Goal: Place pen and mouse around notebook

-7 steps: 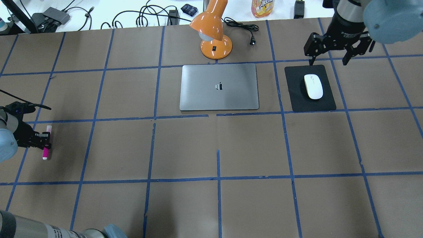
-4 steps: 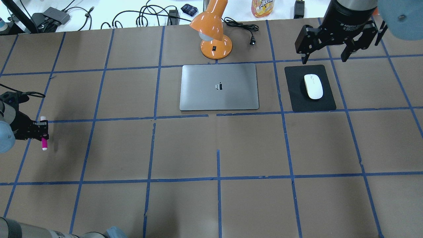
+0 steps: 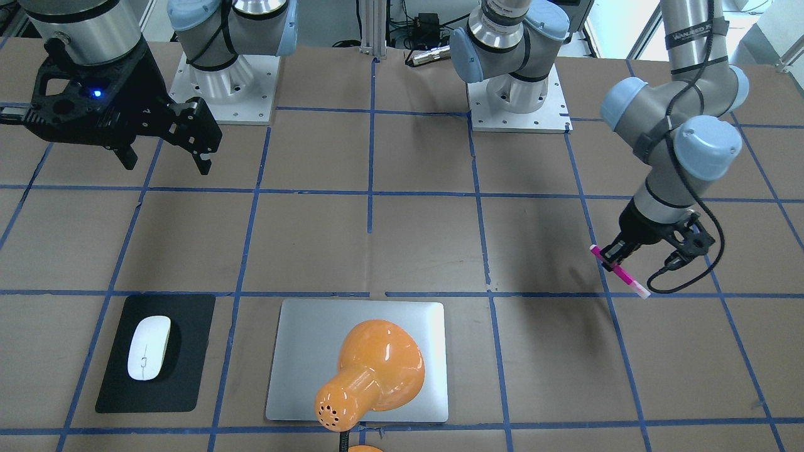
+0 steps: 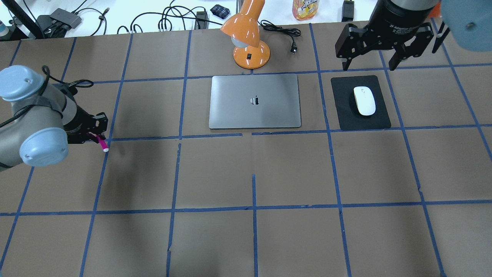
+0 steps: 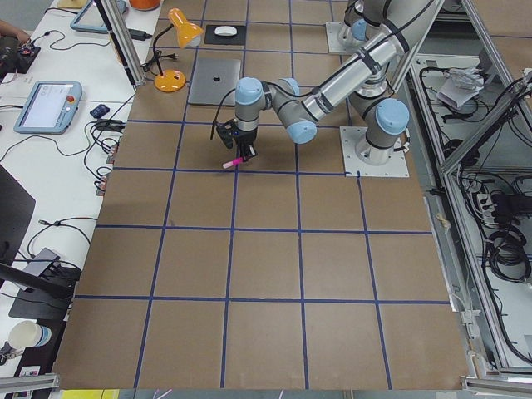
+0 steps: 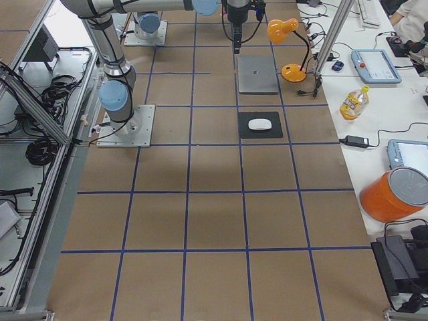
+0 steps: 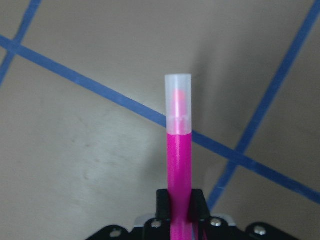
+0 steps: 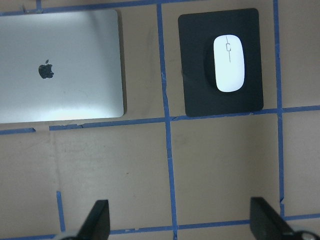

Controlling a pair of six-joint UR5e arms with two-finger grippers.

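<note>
The magenta pen (image 4: 102, 143) with its pale cap (image 7: 178, 97) is clamped in my left gripper (image 4: 94, 133), which is shut on it and holds it tilted above the table, well left of the notebook (image 4: 238, 111). The front-facing view shows the pen (image 3: 619, 272) sticking out below the gripper (image 3: 610, 256). The white mouse (image 4: 364, 100) lies on a black mat (image 4: 346, 115) right of the silver notebook. My right gripper (image 4: 368, 67) hangs open and empty above the mat's far edge; its wrist view looks down on the mouse (image 8: 229, 63) and notebook (image 8: 75, 95).
An orange desk lamp (image 4: 250, 42) stands just behind the notebook, its head leaning over it in the front-facing view (image 3: 370, 373). Cables, a bottle (image 4: 305, 8) and adapters lie along the far table edge. Blue tape lines grid the brown tabletop.
My left arm has lifted the pen and carried it right and farther back, toward the notebook. The right gripper has drifted slightly left and up, still open.
</note>
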